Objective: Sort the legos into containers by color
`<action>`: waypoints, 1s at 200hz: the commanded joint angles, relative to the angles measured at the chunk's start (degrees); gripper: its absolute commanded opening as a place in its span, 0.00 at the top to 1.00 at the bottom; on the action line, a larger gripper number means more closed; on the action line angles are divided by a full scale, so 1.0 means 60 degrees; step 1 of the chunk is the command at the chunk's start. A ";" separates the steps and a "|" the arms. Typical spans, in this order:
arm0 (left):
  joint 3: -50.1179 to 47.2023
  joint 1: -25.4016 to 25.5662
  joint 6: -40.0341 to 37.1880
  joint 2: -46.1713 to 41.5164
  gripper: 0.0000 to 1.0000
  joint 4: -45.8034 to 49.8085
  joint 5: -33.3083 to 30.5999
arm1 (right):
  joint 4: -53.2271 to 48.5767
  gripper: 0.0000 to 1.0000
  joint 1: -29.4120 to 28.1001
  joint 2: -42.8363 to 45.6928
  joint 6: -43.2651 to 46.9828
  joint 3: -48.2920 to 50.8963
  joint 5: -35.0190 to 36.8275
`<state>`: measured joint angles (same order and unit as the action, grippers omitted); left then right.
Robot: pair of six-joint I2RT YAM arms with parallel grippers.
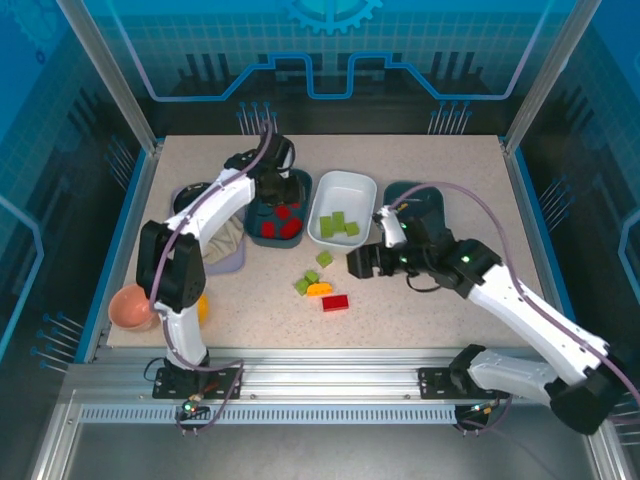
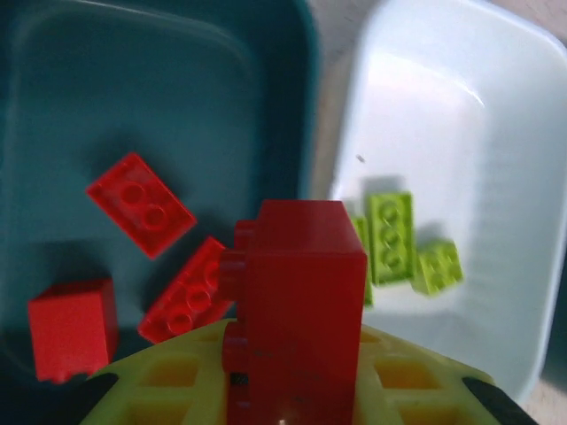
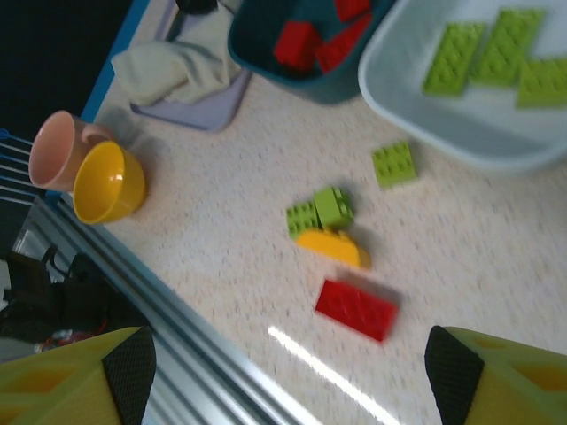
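Left claw (image 1: 283, 188): clamps a red lego (image 2: 297, 292) tight between its fingers (image 2: 168, 385), studs turned to 9 o'clock in the wrist view; hangs over the 12 o'clock end of the left teal tray (image 1: 252, 228).

Left teal tray: holds three more red legos (image 2: 140, 204) lying loose on its floor, two of them close together, the third a little apart.

White tray (image 1: 352, 181): sits just at 3 o'clock of the left teal tray; holds three lime legos (image 3: 505, 44) bunched near one another.

Right teal tray (image 1: 398, 195): sits at 3 o'clock of the white tray, partly behind the right arm; cannot tell what lies in it.

Right claw (image 1: 358, 264): spreads its fingers (image 3: 71, 381) wide with nothing between them; hovers above the counter (image 1: 250, 310) at about 5 o'clock of the white tray.

On the counter, at 8 o'clock of the right claw: one lime lego (image 1: 324, 258) alone; at its 7 o'clock, a lime pair (image 1: 305, 284) touching each other; a yellow-orange lego (image 1: 320, 290) against that pair; a loose red lego (image 1: 335, 302) just beside, at 5 o'clock.

At 9 o'clock of the left teal tray: a lavender tray (image 1: 235, 262) with a cloth (image 3: 168, 71) on it. Farther toward 7 o'clock: a pink cup (image 3: 58, 150) and a yellow bowl (image 3: 108, 181) side by side.
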<state>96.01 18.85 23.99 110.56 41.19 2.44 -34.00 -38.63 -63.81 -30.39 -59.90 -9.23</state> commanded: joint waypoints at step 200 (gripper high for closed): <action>0.1257 -0.0492 0.1788 0.0061 0.32 0.1319 0.0154 | -0.1479 0.33 -0.1701 -0.5713 -0.0500 -0.3352 0.2375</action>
<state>109.56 15.35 31.29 123.13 49.17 5.30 -38.30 -45.54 -92.92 -31.55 -77.17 1.08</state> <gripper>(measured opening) 0.675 0.695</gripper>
